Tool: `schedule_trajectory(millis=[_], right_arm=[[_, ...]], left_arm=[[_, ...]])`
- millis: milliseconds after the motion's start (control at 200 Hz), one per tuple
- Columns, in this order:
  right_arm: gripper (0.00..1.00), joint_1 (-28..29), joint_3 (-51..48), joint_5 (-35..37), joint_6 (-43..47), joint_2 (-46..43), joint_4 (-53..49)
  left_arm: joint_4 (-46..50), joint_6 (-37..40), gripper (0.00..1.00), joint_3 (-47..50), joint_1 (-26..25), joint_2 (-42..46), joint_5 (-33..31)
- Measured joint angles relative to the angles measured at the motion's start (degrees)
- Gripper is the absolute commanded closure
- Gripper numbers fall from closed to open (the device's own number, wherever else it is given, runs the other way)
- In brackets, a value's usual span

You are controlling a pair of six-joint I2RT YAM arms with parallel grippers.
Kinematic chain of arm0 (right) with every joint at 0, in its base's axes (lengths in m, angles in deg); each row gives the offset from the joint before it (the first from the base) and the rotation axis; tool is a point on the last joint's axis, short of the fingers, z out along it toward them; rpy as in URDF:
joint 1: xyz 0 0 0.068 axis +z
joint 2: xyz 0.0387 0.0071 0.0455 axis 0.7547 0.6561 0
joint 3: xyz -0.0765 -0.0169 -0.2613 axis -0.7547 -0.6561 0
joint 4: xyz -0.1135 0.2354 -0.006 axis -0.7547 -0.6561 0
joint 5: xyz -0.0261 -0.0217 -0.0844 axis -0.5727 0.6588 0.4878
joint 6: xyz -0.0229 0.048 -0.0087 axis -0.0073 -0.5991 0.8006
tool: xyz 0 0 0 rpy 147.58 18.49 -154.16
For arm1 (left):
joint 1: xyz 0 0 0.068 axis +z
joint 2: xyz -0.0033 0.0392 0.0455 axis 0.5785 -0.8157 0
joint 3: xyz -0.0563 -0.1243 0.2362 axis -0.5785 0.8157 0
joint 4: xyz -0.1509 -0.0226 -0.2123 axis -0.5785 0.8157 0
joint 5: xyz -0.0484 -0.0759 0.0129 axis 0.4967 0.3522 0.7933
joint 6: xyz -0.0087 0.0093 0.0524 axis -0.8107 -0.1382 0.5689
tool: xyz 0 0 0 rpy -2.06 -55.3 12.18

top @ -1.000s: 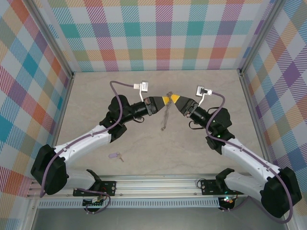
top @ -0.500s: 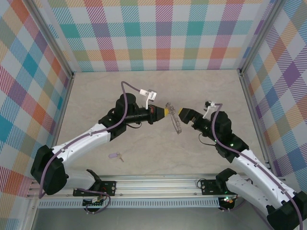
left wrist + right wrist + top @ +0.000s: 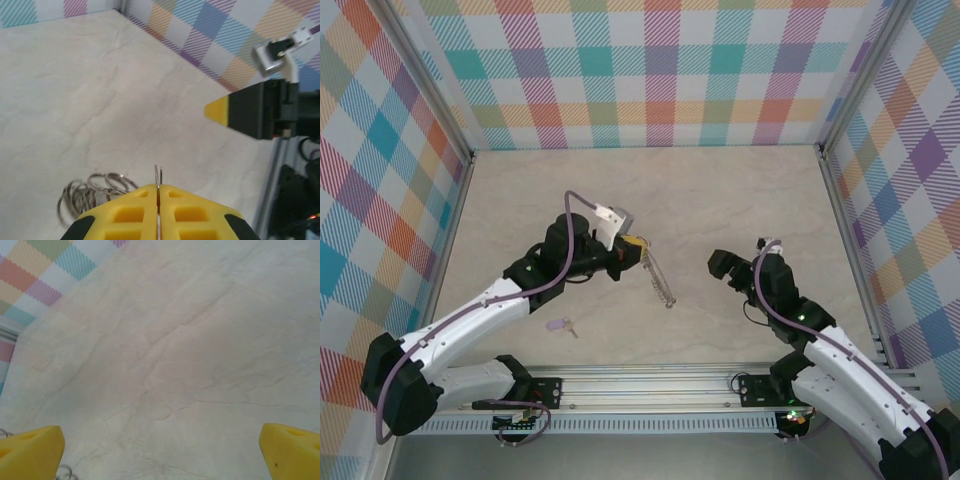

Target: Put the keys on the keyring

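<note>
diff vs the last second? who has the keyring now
The right end effector let go of the keyring, opened wide and pulled back to its own side. The left end effector stayed shut on the keyring and carried it toward the near edge of the table. Unchanged: the purple-headed key lies where it was, beside the left arm.

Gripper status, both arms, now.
Left gripper: shut on the keyring.
Right gripper: open, holding nothing.
</note>
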Motion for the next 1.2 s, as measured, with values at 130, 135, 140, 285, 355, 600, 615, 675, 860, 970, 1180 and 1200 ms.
schedule_trajectory(millis=[130, 135, 140, 285, 355, 600, 615, 675, 860, 970, 1180, 1200], right_arm=[[0.0, 0.0, -1.42, 1.42, -0.72, -1.18, -1.57], [0.0, 0.0, -1.44, 1.42, -0.72, -1.2, -1.6], [0.0, 0.0, -1.44, 1.42, -0.72, -1.18, -1.6], [0.0, 0.0, -1.55, 1.88, 0.59, -1.27, -2.01], [0.0, 0.0, -1.55, 1.84, 1.73, -1.81, -1.97], [0.0, 0.0, -4.17, -0.42, 3.63, -4.33, 6.36], [0.0, 0.0, -4.17, -0.57, 3.78, -4.07, 6.8], [0.0, 0.0, -3.91, -1.77, 4.13, -2.84, 7.96], [0.0, 0.0, -0.26, -8.22, 4.61, 2.91, 7.21], [0.0, 0.0, 0.33, -14.93, 4.46, 4.61, 7.1], [0.1, 2.99, -0.39, -24.68, 2.64, 4.42, 6.78], [0.11, 3.67, -0.48, -25.11, 2.29, 4.46, 6.73]], left_arm=[[-0.79, 2.23, 0.98, 3.04, 0.0, 1.11, -2.23], [-0.81, 2.32, 0.99, 3.13, 0.0, 1.11, -2.25], [-0.98, 2.38, 0.99, 3.26, 0.0, 1.16, -2.25], [-4.79, 3.41, 1.0, 6.38, 0.0, 1.33, -2.69], [-6.97, 3.69, 1.0, 7.76, 0.0, 1.33, -2.58], [-14.25, 4.02, 1.0, 9.75, 0.0, 1.29, 0.44], [-14.75, 4.0, 1.0, 9.84, 0.0, 1.29, 0.66], [-16.83, 3.78, 1.0, 10.25, 0.0, 1.29, 1.29], [-19.74, 2.03, 1.0, 11.08, 0.0, 1.29, -0.02], [-20.85, 0.94, 1.0, 11.34, 0.0, 1.29, -3.72], [-21.66, -0.72, 1.0, 11.34, 0.11, 1.49, -14.08], [-21.64, -0.96, 1.0, 11.34, 0.22, 1.51, -14.99]])
